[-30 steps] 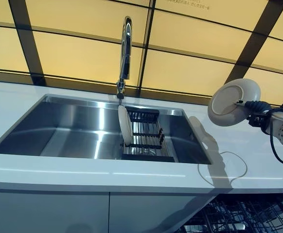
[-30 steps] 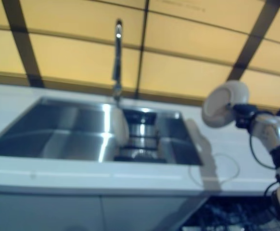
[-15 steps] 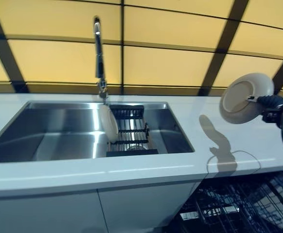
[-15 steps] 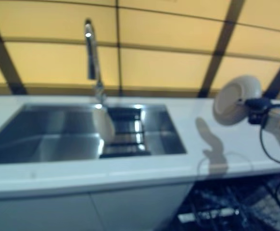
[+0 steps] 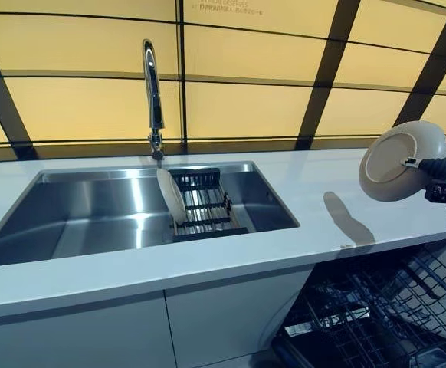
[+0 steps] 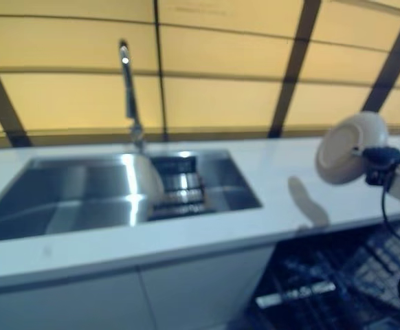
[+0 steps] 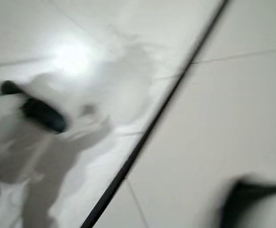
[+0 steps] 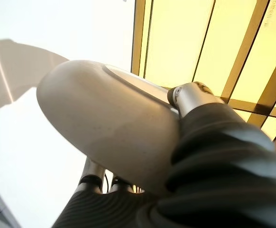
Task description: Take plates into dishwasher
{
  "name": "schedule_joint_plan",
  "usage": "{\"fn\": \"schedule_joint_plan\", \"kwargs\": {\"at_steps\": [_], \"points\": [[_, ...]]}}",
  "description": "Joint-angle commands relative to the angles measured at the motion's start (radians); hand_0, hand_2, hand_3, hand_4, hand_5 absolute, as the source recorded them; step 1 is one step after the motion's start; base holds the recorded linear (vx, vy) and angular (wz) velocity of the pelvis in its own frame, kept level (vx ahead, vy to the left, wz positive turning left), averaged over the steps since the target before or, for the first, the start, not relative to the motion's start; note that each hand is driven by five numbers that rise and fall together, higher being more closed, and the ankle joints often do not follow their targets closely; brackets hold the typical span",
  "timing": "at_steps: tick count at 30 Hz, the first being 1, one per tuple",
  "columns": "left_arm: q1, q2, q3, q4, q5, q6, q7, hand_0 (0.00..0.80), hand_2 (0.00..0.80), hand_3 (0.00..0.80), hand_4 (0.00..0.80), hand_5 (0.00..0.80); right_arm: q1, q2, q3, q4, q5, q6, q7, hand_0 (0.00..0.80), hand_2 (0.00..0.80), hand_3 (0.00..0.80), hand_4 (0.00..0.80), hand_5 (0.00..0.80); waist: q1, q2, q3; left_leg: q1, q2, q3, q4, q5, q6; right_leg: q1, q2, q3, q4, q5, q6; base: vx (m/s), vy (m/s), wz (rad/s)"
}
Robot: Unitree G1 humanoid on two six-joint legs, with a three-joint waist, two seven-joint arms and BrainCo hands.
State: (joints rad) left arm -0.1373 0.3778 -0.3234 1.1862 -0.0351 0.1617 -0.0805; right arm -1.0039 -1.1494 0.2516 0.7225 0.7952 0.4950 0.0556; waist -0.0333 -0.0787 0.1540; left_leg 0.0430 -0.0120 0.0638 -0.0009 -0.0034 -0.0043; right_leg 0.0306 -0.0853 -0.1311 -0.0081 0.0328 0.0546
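Observation:
A white plate [image 5: 401, 160] is held upright in the air at the right, over the counter's front edge and above the open dishwasher rack [image 5: 376, 314]. My right hand [image 5: 442, 169] is shut on its rim; in the right wrist view the thumb [image 8: 191, 95] lies over the plate's back [image 8: 105, 133]. A second white plate [image 5: 171, 195] stands on edge in the black dish rack [image 5: 204, 207] inside the steel sink [image 5: 85, 215]. My left hand [image 7: 38, 111] shows only as a blur over a pale tiled floor.
A tall chrome faucet [image 5: 152, 92] rises behind the sink. The white counter [image 5: 315, 192] runs between sink and plate. White cabinet doors [image 5: 131, 330] lie below the sink, left of the dishwasher. Yellow wall panels with dark frames stand behind.
The camera has swung right and down, so more of the dishwasher rack shows. My right hand with the plate has moved farther right of the sink.

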Motion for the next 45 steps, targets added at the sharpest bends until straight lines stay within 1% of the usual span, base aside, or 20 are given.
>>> {"fn": "schedule_joint_plan", "kwargs": {"at_steps": [1, 4, 6, 7, 9, 11, 14, 15, 16, 17, 18, 19, 21, 24, 25, 27, 29, 35, 40, 45], "points": [[-0.004, 0.014, -0.027, 0.034, -0.016, -0.017, -0.002, 0.000, 0.000, 0.000, 0.000, 0.000, -0.080, -0.080, 0.032, 0.018, -0.065, -0.042, 0.037, 0.800, 0.800, 0.800, 0.800, 0.800, 0.034, -0.028, -0.053, 0.029, -0.056, -0.033, 0.014, -0.081, 0.023, -0.023, 0.046, 0.016, 0.030, -0.013, 0.029, -0.054, 0.056, -0.18], [0.002, 0.017, -0.021, 0.030, 0.004, -0.022, -0.006, 0.000, 0.000, 0.000, 0.000, 0.000, -0.062, -0.096, 0.024, 0.016, -0.091, -0.025, 0.058, 0.800, 0.800, 0.800, 0.800, 0.800, 0.029, -0.030, -0.049, 0.033, -0.060, -0.025, 0.007, -0.081, 0.027, -0.034, 0.042, 0.022, 0.022, 0.011, 0.044, -0.047, 0.029, -0.19], [0.006, 0.026, -0.028, 0.023, 0.037, -0.021, -0.022, 0.000, 0.000, 0.000, 0.000, 0.000, -0.002, -0.108, -0.020, 0.005, -0.098, -0.013, 0.079, 0.800, 0.800, 0.800, 0.800, 0.800, 0.022, -0.030, -0.038, 0.036, -0.072, -0.037, -0.007, -0.076, 0.030, -0.070, 0.037, 0.033, 0.010, 0.060, 0.069, -0.079, 0.020, -0.20], [0.013, 0.029, -0.032, 0.022, 0.051, -0.022, -0.023, 0.000, 0.000, 0.000, 0.000, 0.000, 0.031, -0.105, -0.045, 0.000, -0.111, -0.020, 0.081, 0.800, 0.800, 0.800, 0.800, 0.800, 0.017, -0.023, -0.028, 0.043, -0.070, -0.042, -0.024, -0.069, 0.028, -0.097, 0.036, 0.036, 0.013, 0.080, 0.080, -0.101, 0.003, -0.18], [0.016, 0.036, -0.034, 0.019, 0.060, -0.011, -0.022, 0.000, 0.000, 0.000, 0.000, 0.000, 0.075, -0.109, -0.081, -0.015, -0.106, -0.027, 0.083, 0.800, 0.800, 0.800, 0.800, 0.800, 0.009, -0.011, -0.016, 0.044, -0.061, -0.043, -0.037, -0.059, 0.031, -0.117, 0.043, 0.051, 0.040, 0.072, 0.080, -0.091, -0.008, -0.31], [0.018, 0.044, -0.031, 0.022, 0.058, -0.006, -0.019, 0.000, 0.000, 0.000, 0.000, 0.000, 0.095, -0.110, -0.101, -0.029, -0.107, -0.020, 0.082, 0.800, 0.800, 0.800, 0.800, 0.800, 0.007, -0.007, -0.014, 0.041, -0.054, -0.039, -0.041, -0.052, 0.032, -0.120, 0.040, 0.050, 0.063, 0.060, 0.079, -0.064, -0.014, -0.29], [0.034, 0.063, -0.008, 0.025, 0.042, 0.002, -0.012, 0.000, 0.000, 0.000, 0.000, 0.000, 0.147, -0.106, -0.140, -0.050, -0.116, -0.021, 0.103, 0.800, 0.800, 0.800, 0.800, 0.800, 0.020, 0.007, -0.016, 0.024, -0.026, -0.009, -0.053, -0.024, 0.032, -0.099, 0.016, 0.017, 0.145, 0.024, 0.081, -0.113, -0.056, -0.38], [0.034, 0.064, -0.009, 0.025, 0.042, 0.002, -0.012, 0.000, 0.000, 0.000, 0.000, 0.000, 0.151, -0.106, -0.144, -0.051, -0.116, -0.021, 0.103, 0.800, 0.800, 0.800, 0.800, 0.800, 0.022, 0.006, -0.016, 0.026, -0.027, -0.008, -0.053, -0.024, 0.033, -0.100, 0.015, 0.018, 0.148, 0.022, 0.081, -0.098, -0.093, -0.50], [0.045, 0.074, 0.006, 0.028, 0.032, -0.002, -0.016, 0.000, 0.000, 0.000, 0.000, 0.000, 0.179, -0.111, -0.161, -0.050, -0.126, -0.028, 0.134, 0.800, 0.800, 0.800, 0.800, 0.800, 0.030, 0.013, -0.023, 0.016, -0.013, 0.002, -0.054, -0.018, 0.033, -0.076, 0.000, 0.015, 0.170, 0.000, 0.077, -0.077, -0.141, -0.36], [0.050, 0.073, 0.011, 0.035, 0.027, -0.007, -0.016, 0.000, 0.000, 0.000, 0.000, 0.000, 0.208, -0.116, -0.179, -0.043, -0.147, -0.034, 0.156, 0.800, 0.800, 0.800, 0.800, 0.800, 0.037, 0.012, -0.035, 0.001, -0.007, 0.002, -0.049, -0.016, 0.032, -0.049, -0.008, 0.019, 0.144, -0.022, 0.074, -0.097, -0.216, -0.20], [0.053, 0.071, 0.016, 0.041, 0.036, -0.011, -0.017, 0.000, 0.000, 0.000, 0.000, 0.000, 0.230, -0.120, -0.193, -0.029, -0.168, -0.051, 0.176, 0.800, 0.800, 0.800, 0.800, 0.800, 0.046, 0.000, -0.046, -0.011, -0.009, 0.010, -0.044, -0.018, 0.029, -0.021, -0.021, 0.004, 0.083, -0.020, 0.078, -0.067, -0.231, -0.11], [0.050, 0.073, 0.022, 0.046, 0.046, -0.010, -0.014, 0.000, 0.000, 0.000, 0.000, 0.000, 0.245, -0.120, -0.201, -0.015, -0.169, -0.067, 0.195, 0.800, 0.800, 0.800, 0.800, 0.800, 0.052, -0.014, -0.053, -0.024, -0.010, 0.017, -0.037, -0.023, 0.025, -0.006, -0.027, -0.005, 0.021, -0.001, 0.084, -0.058, -0.226, -0.19], [0.040, 0.079, 0.038, 0.043, 0.035, 0.001, -0.015, 0.000, 0.000, 0.000, 0.000, 0.000, 0.253, -0.115, -0.199, -0.014, -0.188, -0.073, 0.208, 0.800, 0.800, 0.800, 0.800, 0.800, 0.050, -0.026, -0.052, -0.032, -0.001, 0.024, -0.031, -0.026, 0.012, -0.013, -0.024, -0.001, -0.014, 0.018, 0.088, -0.052, -0.171, -0.14], [0.038, 0.080, 0.051, 0.039, 0.021, 0.002, -0.018, 0.000, 0.000, 0.000, 0.000, 0.000, 0.247, -0.109, -0.191, -0.011, -0.203, -0.078, 0.219, 0.800, 0.800, 0.800, 0.800, 0.800, 0.051, -0.031, -0.047, -0.029, 0.008, 0.036, -0.042, -0.023, 0.006, -0.016, -0.021, -0.013, -0.026, 0.023, 0.087, -0.047, -0.115, -0.02], [0.037, 0.071, 0.054, 0.037, 0.029, -0.002, -0.023, 0.000, 0.000, 0.000, 0.000, 0.000, 0.254, -0.112, -0.177, -0.019, -0.222, -0.087, 0.242, 0.800, 0.800, 0.800, 0.800, 0.800, 0.048, -0.031, -0.041, -0.024, 0.016, 0.035, -0.051, -0.020, 0.004, -0.016, -0.006, -0.001, -0.013, 0.009, 0.077, 0.009, -0.191, -0.07], [0.049, 0.057, 0.054, 0.027, 0.043, -0.005, -0.023, 0.000, 0.000, 0.000, 0.000, 0.000, 0.285, -0.113, -0.175, -0.053, -0.300, -0.108, 0.323, 0.800, 0.800, 0.800, 0.800, 0.800, 0.048, -0.031, -0.038, -0.017, 0.019, 0.026, -0.057, -0.015, 0.001, -0.008, 0.001, -0.008, -0.014, 0.000, 0.068, 0.038, -0.179, 0.02], [0.059, 0.050, 0.058, 0.017, 0.048, -0.009, -0.022, 0.000, 0.000, 0.000, 0.000, 0.000, 0.296, -0.115, -0.161, -0.074, -0.353, -0.147, 0.376, 0.800, 0.800, 0.800, 0.800, 0.800, 0.050, -0.030, -0.035, -0.012, 0.019, 0.023, -0.060, -0.013, -0.003, -0.001, 0.003, -0.017, -0.018, -0.004, 0.062, 0.037, -0.085, 0.15], [0.076, 0.045, 0.057, 0.005, 0.070, -0.020, -0.023, 0.000, 0.000, 0.000, 0.000, 0.000, 0.328, -0.113, -0.128, -0.129, -0.486, -0.250, 0.425, 0.800, 0.800, 0.800, 0.800, 0.800, 0.053, -0.027, -0.032, -0.009, 0.022, 0.015, -0.061, -0.008, -0.009, 0.008, 0.006, -0.032, -0.018, -0.015, 0.052, 0.017, -0.068, 0.13], [0.087, 0.051, 0.064, -0.017, 0.076, -0.022, -0.024, 0.000, 0.000, 0.000, 0.000, 0.000, 0.391, -0.094, -0.126, -0.191, -0.584, -0.274, 0.514, 0.800, 0.800, 0.800, 0.800, 0.800, 0.058, -0.020, -0.014, -0.012, 0.025, 0.002, -0.059, -0.001, -0.015, 0.015, 0.005, -0.052, -0.016, -0.025, 0.045, 0.009, -0.087, 0.12], [0.091, 0.056, 0.069, -0.019, 0.079, -0.027, -0.025, 0.000, 0.000, 0.000, 0.000, 0.000, 0.429, -0.068, -0.122, -0.210, -0.624, -0.281, 0.569, 0.800, 0.800, 0.800, 0.800, 0.800, 0.059, -0.013, 0.003, -0.013, 0.027, -0.007, -0.059, 0.002, -0.018, 0.016, 0.006, -0.063, -0.013, -0.030, 0.040, -0.013, -0.050, 0.14]]}}
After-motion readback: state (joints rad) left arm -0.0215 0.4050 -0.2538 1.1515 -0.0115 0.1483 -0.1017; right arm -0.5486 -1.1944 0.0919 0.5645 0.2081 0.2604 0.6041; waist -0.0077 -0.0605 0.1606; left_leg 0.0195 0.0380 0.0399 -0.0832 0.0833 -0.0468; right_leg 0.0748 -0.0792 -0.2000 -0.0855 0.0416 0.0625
